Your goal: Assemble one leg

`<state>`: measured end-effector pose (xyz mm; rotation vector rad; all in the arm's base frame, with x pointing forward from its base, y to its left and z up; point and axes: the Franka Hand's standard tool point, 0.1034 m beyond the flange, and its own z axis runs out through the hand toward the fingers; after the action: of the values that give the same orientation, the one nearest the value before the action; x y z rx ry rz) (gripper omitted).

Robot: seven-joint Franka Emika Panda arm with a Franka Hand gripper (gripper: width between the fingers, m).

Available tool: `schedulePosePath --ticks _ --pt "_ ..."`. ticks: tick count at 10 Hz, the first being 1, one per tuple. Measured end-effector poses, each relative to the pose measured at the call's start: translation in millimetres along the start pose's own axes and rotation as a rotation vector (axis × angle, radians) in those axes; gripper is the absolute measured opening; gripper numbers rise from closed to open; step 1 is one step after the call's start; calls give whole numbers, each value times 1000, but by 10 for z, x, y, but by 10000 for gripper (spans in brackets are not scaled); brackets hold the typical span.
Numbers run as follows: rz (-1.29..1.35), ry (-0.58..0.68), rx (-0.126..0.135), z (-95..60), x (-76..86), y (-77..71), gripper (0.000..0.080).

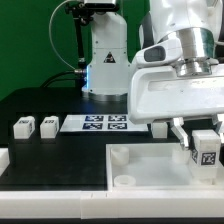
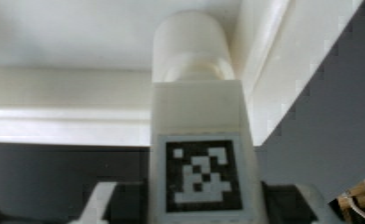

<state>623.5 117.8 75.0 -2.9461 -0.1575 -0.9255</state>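
Observation:
My gripper (image 1: 207, 148) is shut on a white leg (image 1: 207, 152) with a black-and-white tag on its face, at the exterior view's right. It holds the leg upright over the right part of the white tabletop (image 1: 130, 170), near its right corner. In the wrist view the held leg (image 2: 200, 130) fills the middle, tag toward the camera, its rounded far end close to the tabletop's raised rim (image 2: 72, 85). My dark fingers (image 2: 126, 205) press both sides of the leg. Two more legs (image 1: 22, 126) (image 1: 49, 124) lie at the left.
The marker board (image 1: 104, 123) lies behind the tabletop in the middle. Another leg (image 1: 158, 128) lies partly hidden behind my gripper. The robot base (image 1: 105, 60) stands at the back. A white block (image 1: 3, 157) shows at the left edge.

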Motion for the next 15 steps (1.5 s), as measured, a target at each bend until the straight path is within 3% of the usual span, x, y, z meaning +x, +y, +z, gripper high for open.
schedulePosePath --ticks 1,2,3,4,5,11,14,15 --pt "0 -1 0 1 -1 1 352" --pt "0 -1 0 1 -1 1 488" --pt "0 -1 0 1 -1 1 488" --pt "0 -1 0 1 -1 1 613" --pt "0 -1 0 1 -1 1 638" --pt "0 -10 2 4 2 -3 649" --pt "14 -133 22 -23 171 -6 649" --pt "19 -243 37 12 101 -36 649"
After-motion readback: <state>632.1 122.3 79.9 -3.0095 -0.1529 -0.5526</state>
